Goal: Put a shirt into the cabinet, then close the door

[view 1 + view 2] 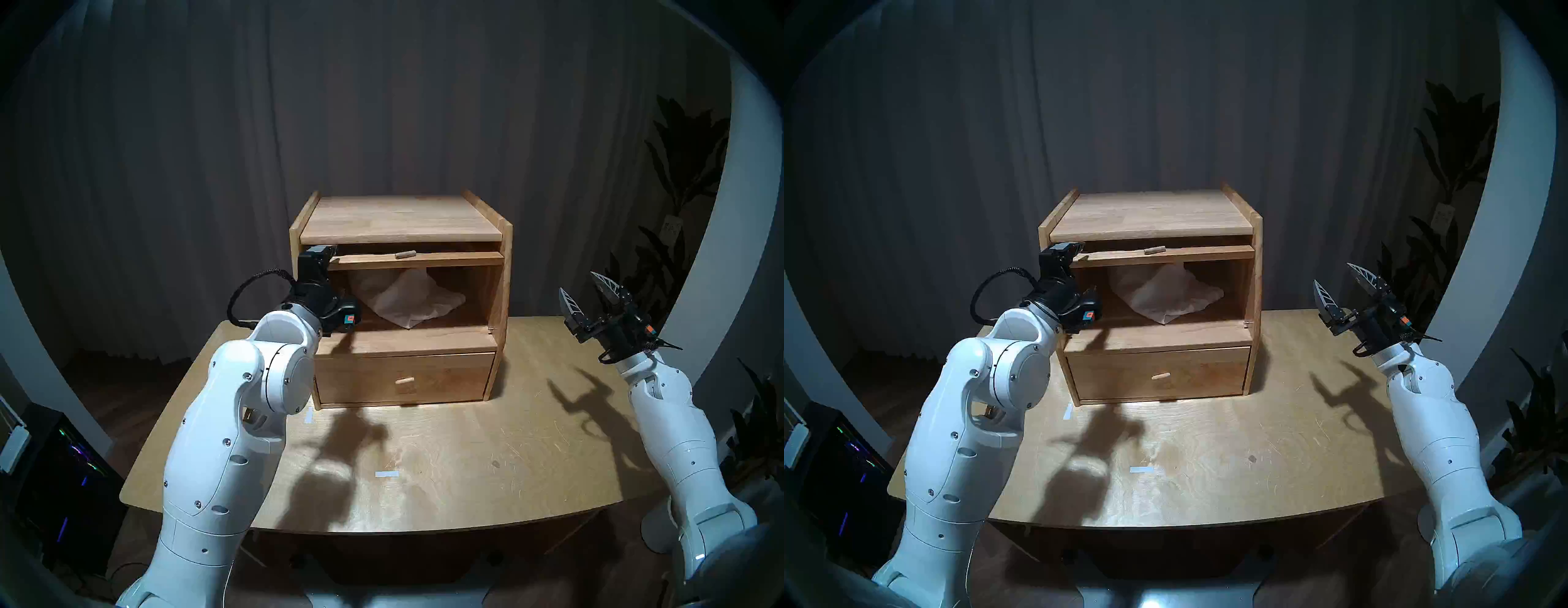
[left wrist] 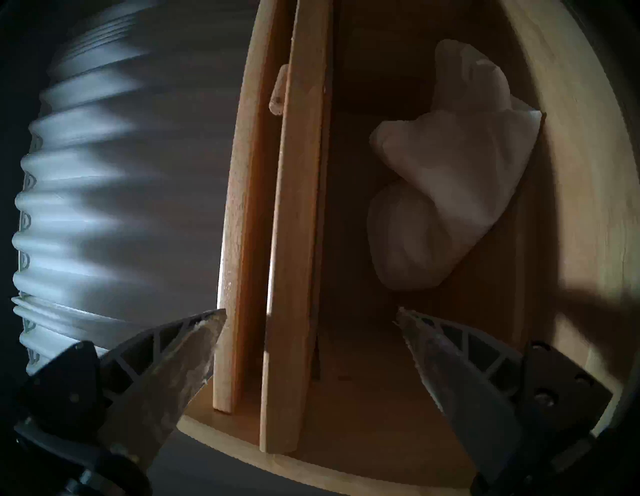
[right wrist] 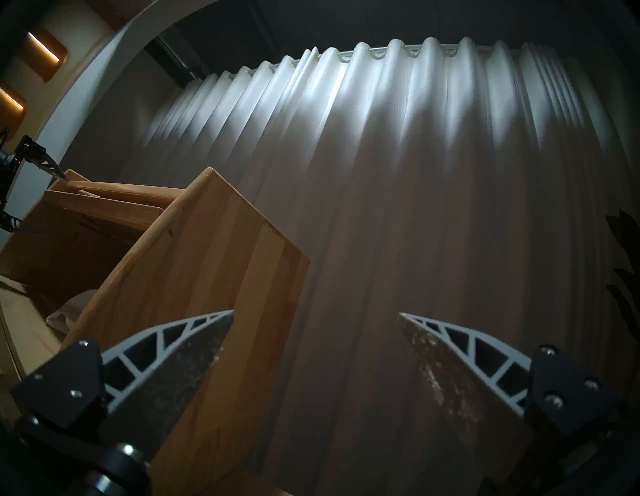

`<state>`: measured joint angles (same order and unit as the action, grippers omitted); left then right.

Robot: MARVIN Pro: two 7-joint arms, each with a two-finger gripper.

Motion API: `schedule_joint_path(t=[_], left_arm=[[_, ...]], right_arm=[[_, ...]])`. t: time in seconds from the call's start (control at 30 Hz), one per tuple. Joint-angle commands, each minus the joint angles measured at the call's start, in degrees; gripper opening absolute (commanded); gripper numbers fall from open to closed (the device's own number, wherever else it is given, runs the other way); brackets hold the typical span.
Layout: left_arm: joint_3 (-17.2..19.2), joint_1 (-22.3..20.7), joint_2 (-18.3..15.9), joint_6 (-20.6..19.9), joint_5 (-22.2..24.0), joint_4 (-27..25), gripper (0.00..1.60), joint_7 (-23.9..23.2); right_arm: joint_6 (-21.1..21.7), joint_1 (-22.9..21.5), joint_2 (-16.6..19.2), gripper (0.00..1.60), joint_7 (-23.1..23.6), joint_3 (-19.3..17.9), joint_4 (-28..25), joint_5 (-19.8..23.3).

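Head view: shirt (image 1: 407, 300) lies crumpled inside cabinet (image 1: 401, 297) upper compartment. Door (image 1: 415, 259) raised flat under cabinet top, compartment open. Left gripper (image 2: 310, 315) spread wide at door's left edge, holding nothing. Right gripper (image 1: 587, 293) spread, empty, above surface (image 1: 466, 450).

Left arm (image 1: 220, 429) reaching forward, wrist rolled on its side, left gripper (image 2: 310, 315) level, jaws wide apart one above the other, nothing held. Right arm (image 1: 674, 429) out to the side, right gripper (image 1: 583, 288) angled up, jaws spread, empty.
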<state>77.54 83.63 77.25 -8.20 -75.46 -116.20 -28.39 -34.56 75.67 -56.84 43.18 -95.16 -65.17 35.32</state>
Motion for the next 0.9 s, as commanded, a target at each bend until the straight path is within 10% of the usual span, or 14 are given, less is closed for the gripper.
schedule_joint_path(t=[0.0, 0.63, 0.67, 0.7, 0.87], left_arm=[[-0.8, -3.6, 0.8, 0.1, -1.0, 2.2, 1.6, 1.6], [-2.2, -9.3, 3.3, 0.1, -2.0, 9.5, 1.6, 3.6], [-2.2, -9.1, 3.3, 0.0, -1.8, 9.4, 1.2, 3.5], [-1.9, -8.3, 3.4, 0.5, -0.7, 8.6, 0.0, 3.4], [-1.4, -5.6, 2.7, 0.9, 1.0, 5.1, 0.0, 1.5]], right_arm=[[-0.3, -0.8, 0.2, 1.6, -0.1, -0.3, -0.8, 0.2], [-0.3, -0.8, 0.2, 1.6, -0.1, -0.3, -0.8, 0.2], [-0.3, -0.8, 0.2, 1.6, -0.1, -0.3, -0.8, 0.2], [-0.3, -0.8, 0.2, 1.6, -0.1, -0.3, -0.8, 0.2], [-0.3, -0.8, 0.2, 1.6, -0.1, -0.3, -0.8, 0.2]])
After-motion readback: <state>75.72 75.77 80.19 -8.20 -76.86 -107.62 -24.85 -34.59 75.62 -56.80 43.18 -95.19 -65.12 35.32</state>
